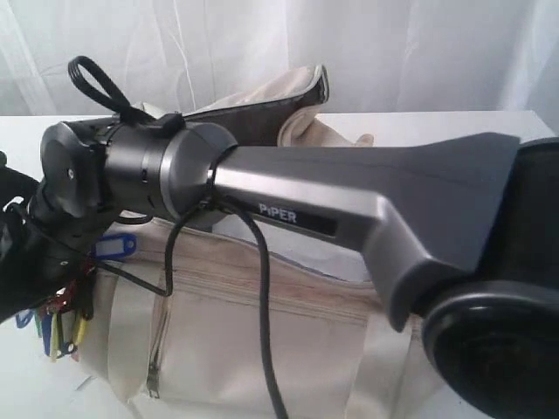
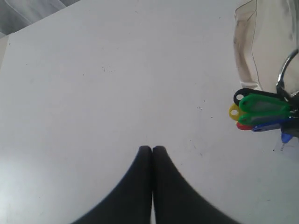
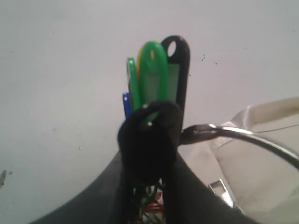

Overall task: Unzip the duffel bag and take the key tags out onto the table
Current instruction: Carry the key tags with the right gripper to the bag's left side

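The white desk (image 2: 93, 70) filled the left wrist view and ran back to a white curtain (image 1: 393, 44) in the exterior view. The right arm (image 1: 349, 196), dark grey, crossed the exterior view from the right edge to the left, passing above the bag (image 1: 306, 323). Its side carried the word "PiPER" (image 1: 278, 212) in pale letters, the only writing that could be read. The cream bag stood on the desk under the arm, its top flap (image 1: 301, 100) turned up to show dark lining. A grey zip (image 1: 153, 367) ran down its front near the left end. A black cable (image 1: 266, 332) hung from the arm across the bag's front.

The right jaws were pinching the tags (image 3: 156, 77). A green one and a black-framed one stuck out past the fingertips over bare desk, with blue and yellow edges behind them. The green tag's label window was too blurred to read. In the exterior view the tags (image 1: 61, 327) hung off the bag's left end, with a blue one (image 1: 115, 247) higher up against the fabric. Whether they touched the desk could not be told. A metal ring (image 3: 252, 137) curved away from the bunch towards the bag.

The left jaws were pressed together, holding nothing, their black fingers (image 2: 135, 186) over bare desk, with the tags (image 2: 264, 109) off to one side.
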